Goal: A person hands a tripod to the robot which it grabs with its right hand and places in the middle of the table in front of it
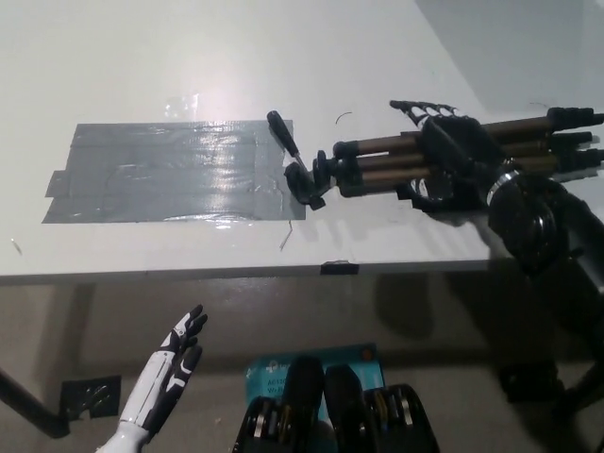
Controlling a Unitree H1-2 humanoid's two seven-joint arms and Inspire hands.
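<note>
The black right hand (451, 153) is open over the folded legs of the tripod (376, 168), with its fingers (422, 108) stretched over the upper side of the bundle, and the black arm comes in from the right side. The tripod lies almost horizontal, low over the right half of the white table (142, 57). Whether it already touches the surface I cannot tell. Its feet point to the right edge of the view. Its head (309, 184) points left and sits just at the right end of the grey tape patch (160, 175), which is stuck to the left half of the table, and a thin handle (283, 135) rises from the head over the corner of the patch. The white left hand (176, 360) rests at the lower left, below the front edge of the table, with fingers spread and holding nothing.
</note>
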